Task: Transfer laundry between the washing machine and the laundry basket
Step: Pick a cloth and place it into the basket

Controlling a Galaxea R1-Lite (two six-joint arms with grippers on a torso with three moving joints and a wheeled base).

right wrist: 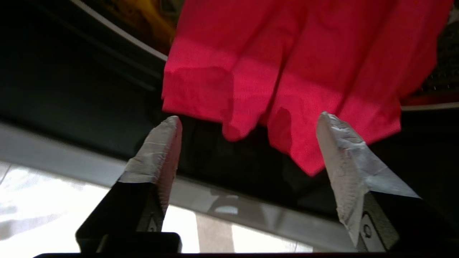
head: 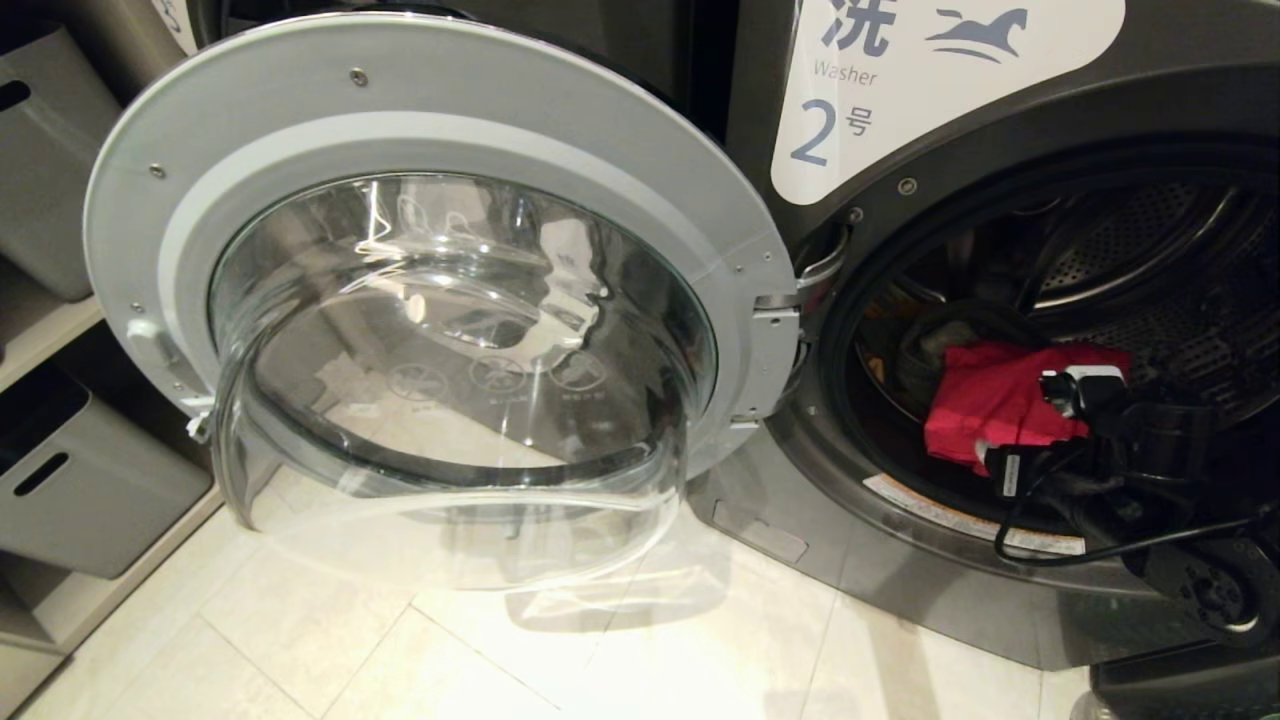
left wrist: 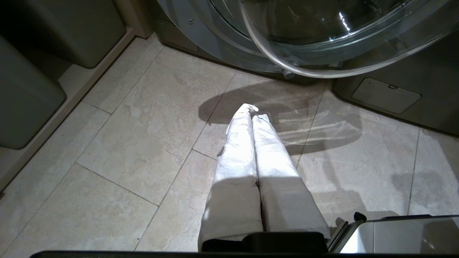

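Red garment point(head: 990, 395): draped at the front lip of the washing machine point(head: 1000, 560) drum, hem hanging just beyond the right gripper point(right wrist: 247, 130), whose jaws are spread, nothing held. Left gripper point(left wrist: 252, 111): clenched, over floor tiles, farther off.

Place: a shared laundry room, self-service by the look of it.
Giveaway: the washing machine point(head: 1000, 300) wears a numbered "Washer 2" label point(head: 930, 80) with a horse logo.
Surroundings: grey storage bins point(head: 90, 490) on a shelf at the left.
Floor: pale stone tiles point(left wrist: 143, 143).
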